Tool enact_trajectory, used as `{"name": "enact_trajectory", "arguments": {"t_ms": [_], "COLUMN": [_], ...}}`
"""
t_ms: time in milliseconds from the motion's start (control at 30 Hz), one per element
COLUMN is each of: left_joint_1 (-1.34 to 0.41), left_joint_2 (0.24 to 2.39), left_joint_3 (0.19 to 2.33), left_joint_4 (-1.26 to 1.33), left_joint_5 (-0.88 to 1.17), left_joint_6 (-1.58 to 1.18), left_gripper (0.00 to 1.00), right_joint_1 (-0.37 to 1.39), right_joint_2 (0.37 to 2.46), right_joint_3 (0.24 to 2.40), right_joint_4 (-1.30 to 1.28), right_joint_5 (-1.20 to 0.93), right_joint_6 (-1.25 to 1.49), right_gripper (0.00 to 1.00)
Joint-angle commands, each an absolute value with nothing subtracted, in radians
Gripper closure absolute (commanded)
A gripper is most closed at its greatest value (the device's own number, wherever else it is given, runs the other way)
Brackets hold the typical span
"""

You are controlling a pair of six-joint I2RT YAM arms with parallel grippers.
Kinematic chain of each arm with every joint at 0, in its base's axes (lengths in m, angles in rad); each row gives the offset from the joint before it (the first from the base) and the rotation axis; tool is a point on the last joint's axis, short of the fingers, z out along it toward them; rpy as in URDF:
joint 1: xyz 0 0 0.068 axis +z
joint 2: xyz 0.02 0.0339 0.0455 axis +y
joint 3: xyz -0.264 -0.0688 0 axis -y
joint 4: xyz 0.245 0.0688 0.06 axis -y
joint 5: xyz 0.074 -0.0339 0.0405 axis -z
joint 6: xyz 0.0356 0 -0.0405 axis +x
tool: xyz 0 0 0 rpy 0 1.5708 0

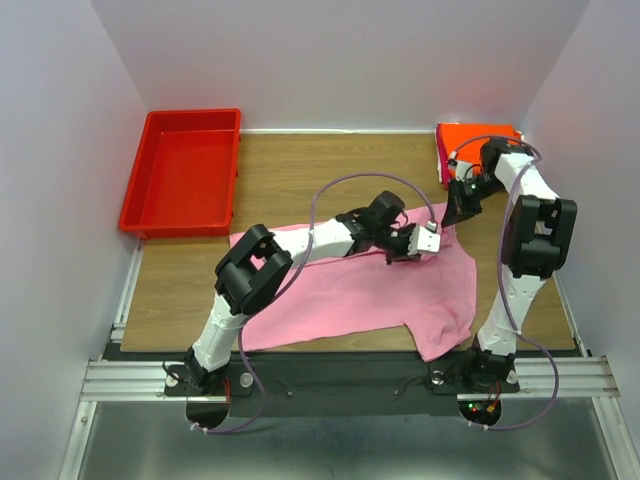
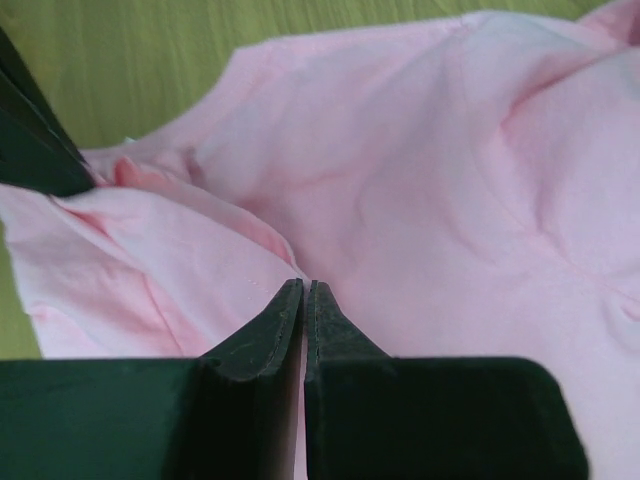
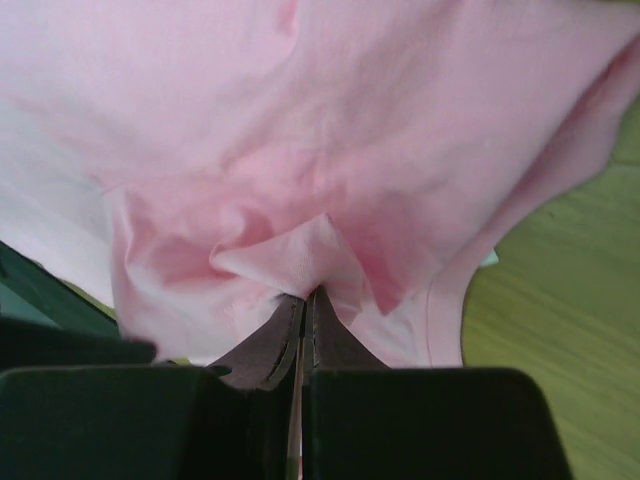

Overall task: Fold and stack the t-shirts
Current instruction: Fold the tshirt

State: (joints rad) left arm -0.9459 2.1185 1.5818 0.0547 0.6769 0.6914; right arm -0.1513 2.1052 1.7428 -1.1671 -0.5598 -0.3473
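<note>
The left tool (image 2: 304, 292) has its two dark fingers pressed together, a fold of the light pink t-shirt (image 1: 370, 285) caught at their tips, so it grips cloth rather than pinching air. In its wrist view the fabric bunches into ridges running off toward 10 o'clock from the tips, a sign that the pull comes from this pinch. Seen from above, this tool (image 1: 425, 243) sits over the shirt's far edge, near its upper right corner.

The right tool (image 3: 306, 296) is likewise closed, with a small peak of pink cloth drawn up between its fingertips and creases fanning away toward 12 o'clock. From above, it (image 1: 462, 208) hangs at about 1 o'clock from the left tool, just beyond the shirt's far right corner. The two grips lie near each other along the same far edge, which I judge to be the setup for carrying that edge over toward the near side in one fold; holding two points of an edge keeps it from sagging between them.

The rest of the shirt lies spread on the wooden table (image 1: 300, 170), its near right part drooping toward the front edge at 5 o'clock. Beyond the right tool, at 12 o'clock from it, a bright orange t-shirt (image 1: 475, 138) lies folded at the far right corner, probably the start of the stack. A red plastic tray (image 1: 185, 170) sits at the far left, well apart from the work.
</note>
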Motion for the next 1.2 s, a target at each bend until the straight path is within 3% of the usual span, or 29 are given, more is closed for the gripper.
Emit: {"name": "enact_trajectory", "arguments": {"t_ms": [0, 667, 767, 800, 900, 1067, 1167], "left_joint_1": [-0.946, -0.945, -0.943, -0.945, -0.945, -0.925, -0.868], "left_joint_2": [2.022, 1.989, 2.003, 2.016, 2.029, 1.958, 1.902], "left_joint_3": [1.537, 1.494, 1.496, 1.502, 1.517, 1.479, 1.447], "left_joint_4": [0.037, -0.138, -0.173, -0.184, -0.238, -0.281, -0.293], "left_joint_5": [0.718, 0.873, 0.868, 0.865, 0.858, 0.851, 0.873], "left_joint_6": [0.719, 0.811, 0.851, 0.857, 0.884, 0.881, 0.839], "left_gripper": [1.0, 1.0, 0.92, 0.87, 0.69, 0.6, 0.59], "right_joint_1": [-0.16, -0.161, -0.16, -0.161, -0.161, -0.161, -0.161], "right_joint_2": [2.016, 1.818, 1.822, 1.824, 1.836, 1.824, 1.824], "right_joint_3": [1.715, 1.413, 1.402, 1.396, 1.388, 1.46, 1.555], "right_joint_4": [-1.212, -1.324, -1.316, -1.315, -1.319, -1.389, -1.388], "right_joint_5": [-0.522, -0.379, -0.353, -0.347, -0.29, -0.305, -0.351], "right_joint_6": [-0.397, -0.479, -0.482, -0.482, -0.489, -0.561, -0.565], "right_gripper": [0.99, 0.99, 0.96, 0.88, 0.78, 0.49, 0.43]}}
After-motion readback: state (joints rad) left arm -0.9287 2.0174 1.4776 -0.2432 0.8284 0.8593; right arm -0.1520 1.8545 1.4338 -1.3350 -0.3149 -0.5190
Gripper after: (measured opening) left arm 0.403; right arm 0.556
